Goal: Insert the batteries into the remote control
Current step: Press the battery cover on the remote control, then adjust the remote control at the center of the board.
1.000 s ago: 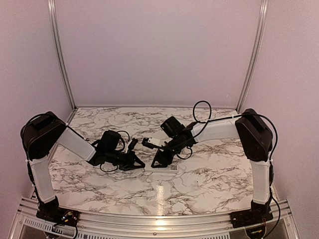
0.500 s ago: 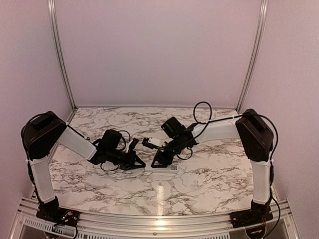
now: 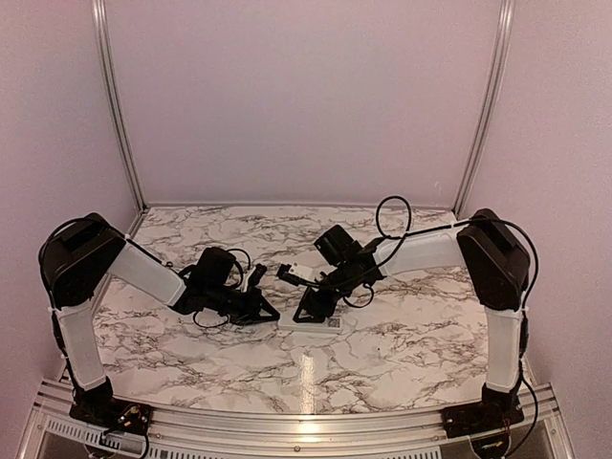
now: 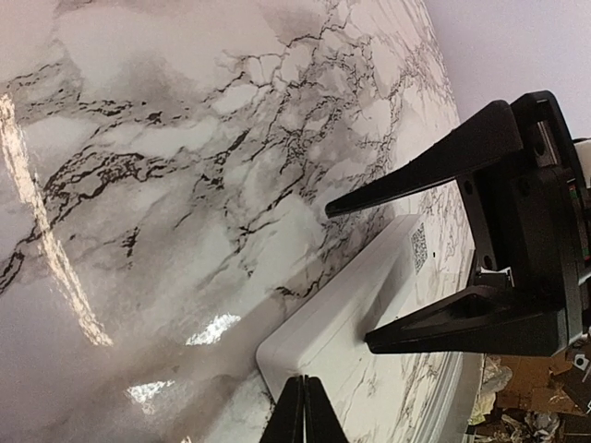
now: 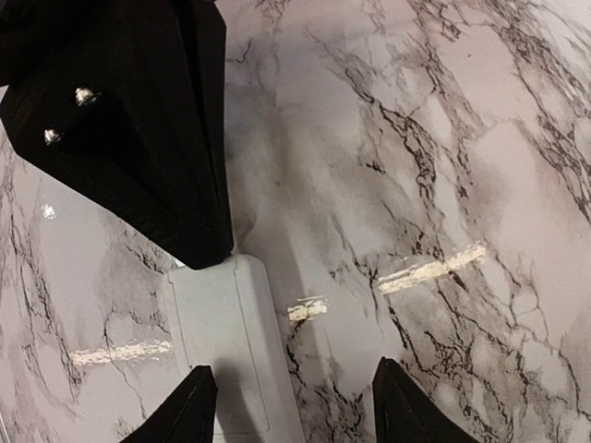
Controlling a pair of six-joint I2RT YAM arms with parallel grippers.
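The white remote control (image 3: 316, 324) lies flat on the marble table, back side up, with a small code label near one end. My left gripper (image 3: 272, 314) is shut and empty, its tips touching the remote's left end (image 4: 346, 328). The joined left fingertips (image 4: 303, 415) show at the bottom of the left wrist view. My right gripper (image 3: 310, 308) is open and hovers over the remote, one finger above its body and the other over bare table. In the right wrist view the remote (image 5: 222, 341) lies under the right gripper (image 5: 291, 415). No batteries are in view.
The marble table (image 3: 402, 335) has metal rails at its near edge and side posts. Cables loop off both wrists. The left gripper's black body (image 5: 138, 129) fills the upper left of the right wrist view, close to the right fingers.
The right arm's wrist has shifted slightly to the right over the remote. The left gripper and the remote have stayed put.
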